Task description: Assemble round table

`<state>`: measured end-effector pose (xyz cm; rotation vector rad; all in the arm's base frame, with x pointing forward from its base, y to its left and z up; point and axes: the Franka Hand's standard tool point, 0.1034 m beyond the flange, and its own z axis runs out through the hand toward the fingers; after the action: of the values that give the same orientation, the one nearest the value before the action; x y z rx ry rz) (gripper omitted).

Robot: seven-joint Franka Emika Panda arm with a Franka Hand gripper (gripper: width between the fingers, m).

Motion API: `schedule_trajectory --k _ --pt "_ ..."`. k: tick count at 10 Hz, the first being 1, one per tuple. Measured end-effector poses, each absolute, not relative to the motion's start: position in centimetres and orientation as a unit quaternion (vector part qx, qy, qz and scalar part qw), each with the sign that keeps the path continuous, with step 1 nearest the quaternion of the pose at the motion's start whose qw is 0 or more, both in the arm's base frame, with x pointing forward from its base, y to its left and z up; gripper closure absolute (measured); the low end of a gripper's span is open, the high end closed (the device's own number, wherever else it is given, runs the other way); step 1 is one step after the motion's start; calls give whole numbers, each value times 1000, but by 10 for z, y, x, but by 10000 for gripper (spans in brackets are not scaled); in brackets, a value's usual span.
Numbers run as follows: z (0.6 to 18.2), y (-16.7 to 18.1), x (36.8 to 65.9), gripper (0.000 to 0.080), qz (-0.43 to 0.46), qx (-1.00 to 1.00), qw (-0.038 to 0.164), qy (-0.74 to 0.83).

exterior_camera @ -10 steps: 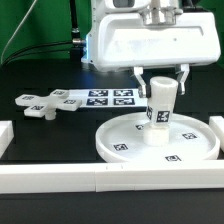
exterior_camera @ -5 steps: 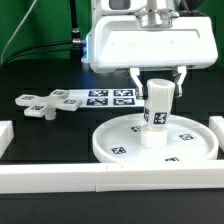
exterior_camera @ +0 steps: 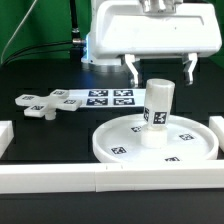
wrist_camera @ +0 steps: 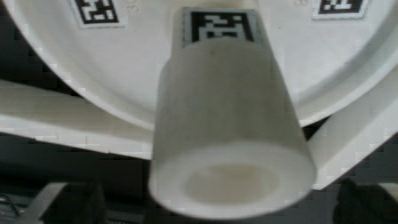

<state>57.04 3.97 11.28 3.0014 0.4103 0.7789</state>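
I work over a black table (exterior_camera: 50, 135) fenced by white bars (exterior_camera: 60, 180), with the marker board (exterior_camera: 110, 97) lying flat and a green backdrop (exterior_camera: 30, 20) behind.

Both pictures are small and slightly grainy. In the exterior view, bright, even light falls from above. The white housing (exterior_camera: 155, 35) over the claw (exterior_camera: 160, 68) is nearly washed out, while the black tabletop (exterior_camera: 50, 135) below it stays dark and matte, without glare. Under the claw, soft grey shading lines the inner rim of the round disc (exterior_camera: 113, 132). In the wrist view, the near end of the leg (wrist_camera: 222, 110) is blurred and greyish. The markers (wrist_camera: 98, 10) on the brighter disc beyond it look sharper.
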Motion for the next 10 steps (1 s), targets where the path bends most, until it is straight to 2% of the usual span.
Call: schedule_trajectory --k 1,10 --pt "120 40 572 150 248 960 7 132" --pt "116 42 571 150 224 964 5 145"
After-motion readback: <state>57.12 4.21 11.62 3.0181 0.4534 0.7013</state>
